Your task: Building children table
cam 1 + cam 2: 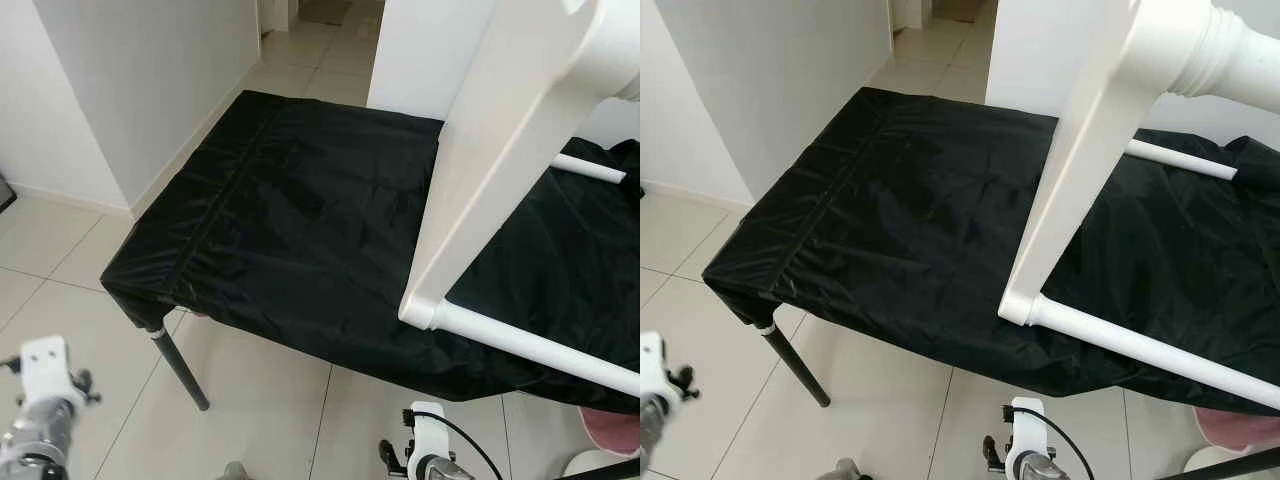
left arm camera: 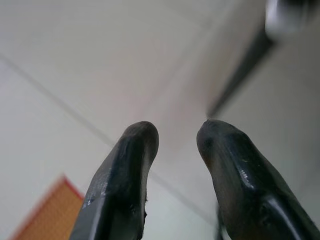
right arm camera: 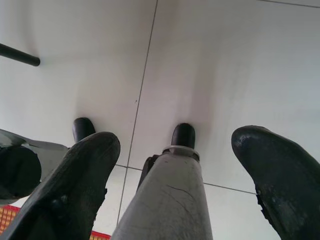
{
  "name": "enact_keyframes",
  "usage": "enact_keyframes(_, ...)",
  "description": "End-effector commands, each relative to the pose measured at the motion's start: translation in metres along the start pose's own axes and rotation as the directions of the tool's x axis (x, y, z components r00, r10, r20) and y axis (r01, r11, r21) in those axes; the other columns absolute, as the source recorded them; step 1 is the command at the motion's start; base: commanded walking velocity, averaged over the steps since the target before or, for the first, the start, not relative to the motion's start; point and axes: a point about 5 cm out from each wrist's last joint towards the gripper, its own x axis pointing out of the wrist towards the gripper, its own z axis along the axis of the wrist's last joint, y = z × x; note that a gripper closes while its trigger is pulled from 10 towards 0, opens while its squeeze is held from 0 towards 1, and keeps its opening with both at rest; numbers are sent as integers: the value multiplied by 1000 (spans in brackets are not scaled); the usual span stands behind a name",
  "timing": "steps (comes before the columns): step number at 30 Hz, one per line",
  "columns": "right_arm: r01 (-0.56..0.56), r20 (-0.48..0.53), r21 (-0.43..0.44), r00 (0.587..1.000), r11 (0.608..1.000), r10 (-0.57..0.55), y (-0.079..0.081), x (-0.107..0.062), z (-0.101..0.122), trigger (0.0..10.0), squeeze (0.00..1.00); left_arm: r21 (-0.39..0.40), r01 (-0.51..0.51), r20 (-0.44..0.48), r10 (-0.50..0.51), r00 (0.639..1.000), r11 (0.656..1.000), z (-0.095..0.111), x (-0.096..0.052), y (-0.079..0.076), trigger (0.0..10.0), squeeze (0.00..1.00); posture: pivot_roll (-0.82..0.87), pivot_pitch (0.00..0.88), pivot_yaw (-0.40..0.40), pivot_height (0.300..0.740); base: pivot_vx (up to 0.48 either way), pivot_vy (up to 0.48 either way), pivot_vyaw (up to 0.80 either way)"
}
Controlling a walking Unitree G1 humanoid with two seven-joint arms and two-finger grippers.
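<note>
1. A worktop draped in black, creased fabric point(image 1: 300, 210) stood on thin black metal legs point(image 1: 180, 368) over a pale tiled floor point(image 1: 260, 420).
2. The white-painted wooden children's table frame point(image 1: 500, 160) lay on the worktop's right part, a round white leg point(image 1: 540, 345) running along the near edge and another white round leg point(image 1: 590, 168) further back.
3. The left end effector point(image 2: 177, 135) hung low over the floor, fingers slightly parted, holding nothing.
4. The right end effector point(image 3: 175, 145) hung low too, fingers spread wide, empty.
</note>
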Motion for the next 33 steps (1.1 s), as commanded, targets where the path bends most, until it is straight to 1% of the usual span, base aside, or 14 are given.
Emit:
enact_keyframes(1,4,-33,-22,999,1000,-5,-2,-1,-6,10000,0,-15,-197,-101,195,976,980,-24,-4,7,10000,0,31,0,-21,740,0,0,0)
enact_keyframes(5,9,-42,-35,999,999,-10,-2,-1,-8,10000,0,66,-89,-185,100,978,994,-51,-7,-18,10000,0,27,0,-19,740,0,0,0)
enact_keyframes(7,9,-42,-35,999,999,-10,-2,-1,-8,10000,0,66,-89,-185,100,978,994,-51,-7,-18,10000,0,27,0,-19,740,0,0,0)
enact_keyframes(9,6,-48,-31,999,1000,-8,-2,-2,-10,10000,0,152,6,-223,28,974,988,-65,-9,-41,10000,0,16,0,-19,740,0,0,0)
enact_keyframes(13,6,-49,-31,999,1000,-7,-1,-2,-11,10000,0,185,47,-237,-2,971,982,-69,-10,-51,10000,0,14,0,-20,740,0,0,0)
enact_keyframes(14,4,-54,-40,999,999,-6,-1,-2,-12,10000,0,351,203,-263,-112,958,914,-77,-13,-81,10000,0,4,0,-24,740,0,0,0)
enact_keyframes(17,4,-55,-44,998,999,-6,-1,-2,-13,10000,0,405,255,-273,-150,950,878,-79,-15,-91,10000,0,4,0,-24,740,0,0,0)
enact_keyframes(18,3,-59,-53,998,999,-6,-1,-2,-13,10000,0,459,312,-283,-195,939,832,-82,-17,-105,10000,0,4,0,-24,740,0,0,0)
enact_keyframes(19,2,-63,-61,998,998,-6,-1,-3,-14,10000,0,543,397,-304,-268,914,740,-88,-23,-126,10000,0,4,0,-27,740,0,0,0)
enact_keyframes(22,1,-64,-64,998,998,-5,-1,-3,-14,10000,0,569,424,-312,-292,904,705,-89,-25,-133,10000,0,3,0,-29,740,0,0,0)
enact_keyframes(23,-2,-64,-70,998,998,-2,-1,-3,-14,10000,0,595,448,-319,-316,894,667,-91,-27,-140,10000,0,0,0,-27,740,0,0,0)
enact_keyframes(24,-2,-64,-70,998,998,-2,-1,-3,-14,10000,0,595,448,-319,-316,894,667,-91,-27,-140,10000,0,0,0,-27,740,0,0,0)
enact_keyframes(25,-6,-64,-83,998,996,0,0,-3,-14,10000,0,611,477,-330,-345,879,632,-93,-30,-149,10000,0,-6,0,-22,740,0,0,0)
enact_keyframes(33,-38,-61,-167,998,985,28,9,-2,-14,10000,0,579,529,-373,-375,849,621,-104,-37,-160,10000,0,-22,0,-14,740,0,0,0)
